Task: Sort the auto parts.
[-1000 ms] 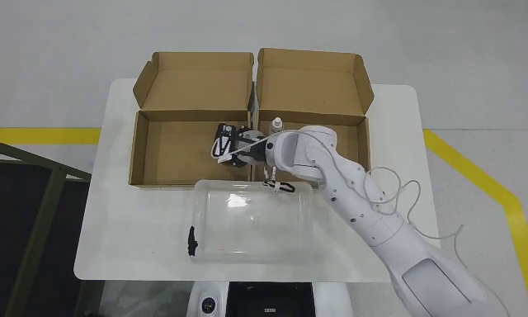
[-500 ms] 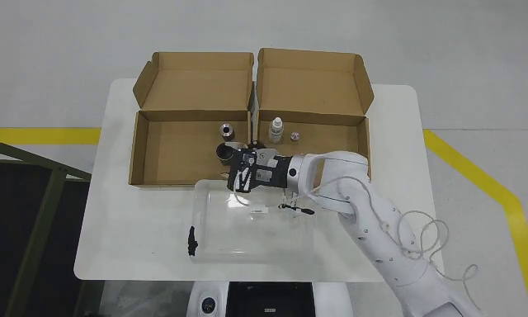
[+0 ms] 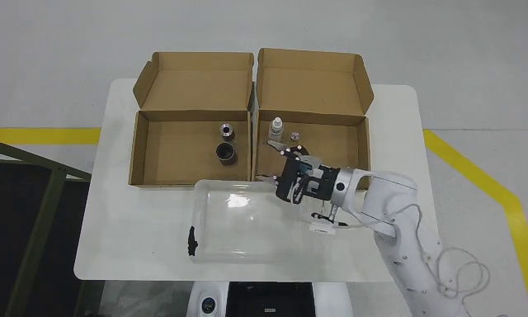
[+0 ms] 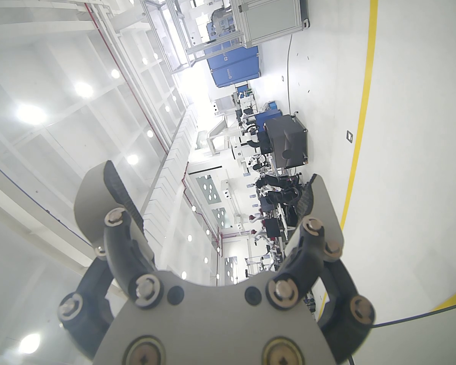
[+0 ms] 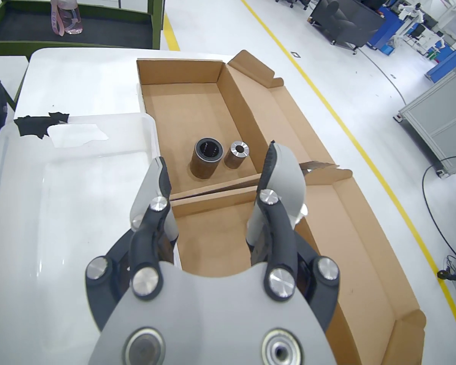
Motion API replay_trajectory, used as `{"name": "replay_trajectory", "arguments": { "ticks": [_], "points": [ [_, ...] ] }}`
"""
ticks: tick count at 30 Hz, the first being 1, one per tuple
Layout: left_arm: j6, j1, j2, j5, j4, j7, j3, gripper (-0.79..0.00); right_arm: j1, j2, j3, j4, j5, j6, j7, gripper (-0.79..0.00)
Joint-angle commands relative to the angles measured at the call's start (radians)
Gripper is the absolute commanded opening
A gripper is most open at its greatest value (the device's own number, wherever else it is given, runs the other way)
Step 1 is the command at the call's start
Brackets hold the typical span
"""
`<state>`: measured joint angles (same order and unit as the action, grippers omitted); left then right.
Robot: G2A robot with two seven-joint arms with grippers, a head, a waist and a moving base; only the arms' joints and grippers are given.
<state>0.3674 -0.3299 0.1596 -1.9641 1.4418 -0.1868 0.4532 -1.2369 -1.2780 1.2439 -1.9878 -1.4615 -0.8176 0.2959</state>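
A white table [image 3: 124, 218] stands on a pale grey floor crossed by a yellow line. At its far side 2 open cardboard boxes sit side by side, the left box [image 3: 198, 82] and the right box [image 3: 313, 82]. A clear bin [image 3: 247, 230] lies near, with a scrap of black tape [image 3: 191, 241] on its left rim.

The left box holds 2 parts: a dark cylinder [image 3: 224, 153] and, just beyond it, a small silver cylinder [image 3: 223, 130], both upright. The right box holds a white bottle [image 3: 276, 125] with a small metal piece [image 3: 294, 135] beside it.

The right wrist view takes in a pink bottle [image 5: 65, 9] on a green shelf [image 5: 60, 35] past the table, and the hollow tops of both cylinders.

The right claw [image 3: 293, 178] hangs over the seam between the bin and the right box, spread wide and gripping nothing. The left claw [image 4: 212, 180] points up at the hall's ceiling, also wide apart and empty.
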Motion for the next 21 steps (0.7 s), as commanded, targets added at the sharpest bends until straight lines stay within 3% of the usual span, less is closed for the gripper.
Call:
{"name": "replay_trajectory", "arguments": {
  "ticks": [1, 14, 21],
  "points": [
    [0.000, 0.000, 0.000, 0.000, 0.000, 0.000, 0.000, 0.000, -0.034, 0.008, 0.046, -0.012, -0.009, 0.007, -0.047, -0.308],
    [0.000, 0.000, 0.000, 0.000, 0.000, 0.000, 0.000, 0.000, -0.228, 0.045, 0.289, -0.047, -0.051, 0.055, -0.317, -0.237],
    [0.000, 0.000, 0.000, 0.000, 0.000, 0.000, 0.000, 0.000, -0.284, 0.055, 0.368, -0.012, -0.021, 0.098, -0.398, -0.215]
  ]
}}
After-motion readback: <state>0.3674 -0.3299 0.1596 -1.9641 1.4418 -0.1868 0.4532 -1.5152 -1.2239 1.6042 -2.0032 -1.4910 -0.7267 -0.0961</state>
